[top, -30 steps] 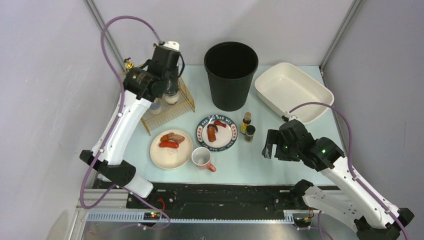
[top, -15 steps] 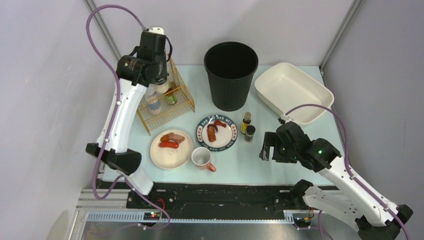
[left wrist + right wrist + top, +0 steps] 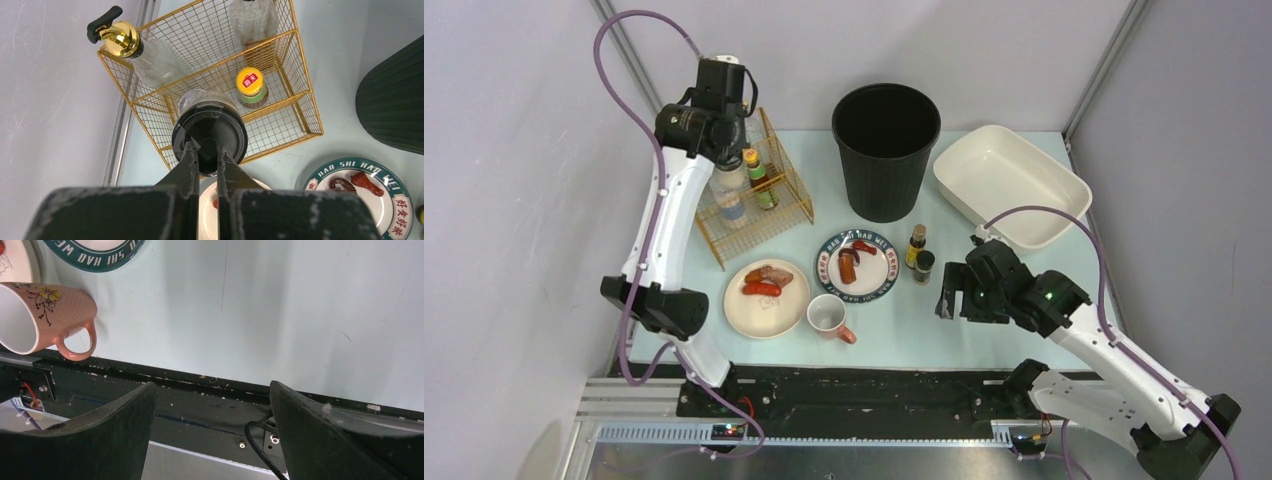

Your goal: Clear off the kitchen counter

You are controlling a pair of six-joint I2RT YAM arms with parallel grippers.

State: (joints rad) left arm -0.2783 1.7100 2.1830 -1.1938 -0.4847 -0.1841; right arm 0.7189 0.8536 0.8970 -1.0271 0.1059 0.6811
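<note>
Overhead, the left gripper (image 3: pixel 207 148) was seen pinched fully closed on a black-capped bottle (image 3: pixel 210 122), holding it up over the wire basket (image 3: pixel 295 107). The right gripper (image 3: pixel 211 387) was held wide, nothing between its fingers, low over the counter (image 3: pixel 904 325) near its front rail (image 3: pixel 175 383), a pink mug (image 3: pixel 47 315) nearby. The counter was spread beneath both arms, a black bin (image 3: pixel 886 150) at its far edge.

Bright, diffuse overhead light evenly covers the kitchen counter (image 3: pixel 1014 320). In the right wrist view, soft grey shadow bands cross it at 12 o'clock. The gold pump cap (image 3: pixel 121 37) glints at 10 o'clock; the left gripper (image 3: pixel 206 150) blurs toward 6 o'clock.
</note>
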